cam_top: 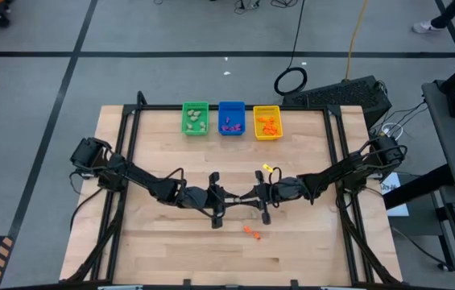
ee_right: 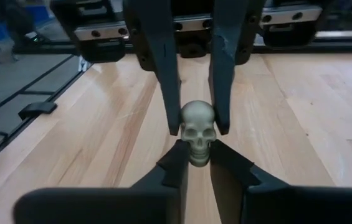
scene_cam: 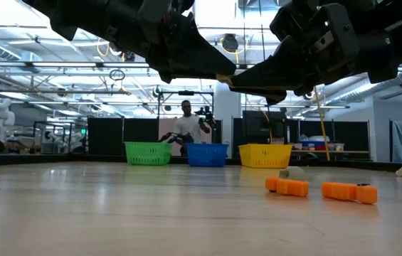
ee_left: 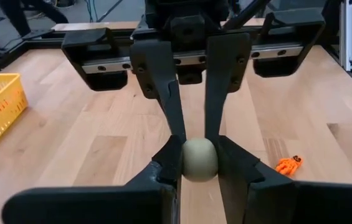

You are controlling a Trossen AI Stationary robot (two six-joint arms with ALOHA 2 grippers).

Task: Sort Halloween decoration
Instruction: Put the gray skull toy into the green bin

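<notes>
A pale beige skull trinket (ee_right: 198, 132) hangs above the middle of the table, between my two grippers, which meet tip to tip. My left gripper (ee_left: 199, 163) comes in from the table's left and is shut on the skull. My right gripper (ee_right: 199, 158) comes in from the right, and the skull's face is turned toward it. In the high view the two grippers, left (cam_top: 231, 201) and right (cam_top: 253, 198), hide the skull. Two orange trinkets (cam_top: 250, 231) lie on the table just nearer than the grippers. My left gripper pinches the skull's round cranium (ee_right: 188, 118) between its two fingers, one on each side. The fingers come nearly level from the table's left. The skull is upright and clear of the table. My right gripper has its fingertips (ee_right: 179, 158) against the two sides of the skull's jaw (ee_right: 198, 155). It comes nearly level from the table's right, below the left fingers' hold.
Three small bins stand in a row at the table's far edge: green (cam_top: 195, 118), blue (cam_top: 231, 118) and yellow (cam_top: 266, 122), each with trinkets in it. In the low view a person (scene_cam: 186, 124) stands in the room beyond the table.
</notes>
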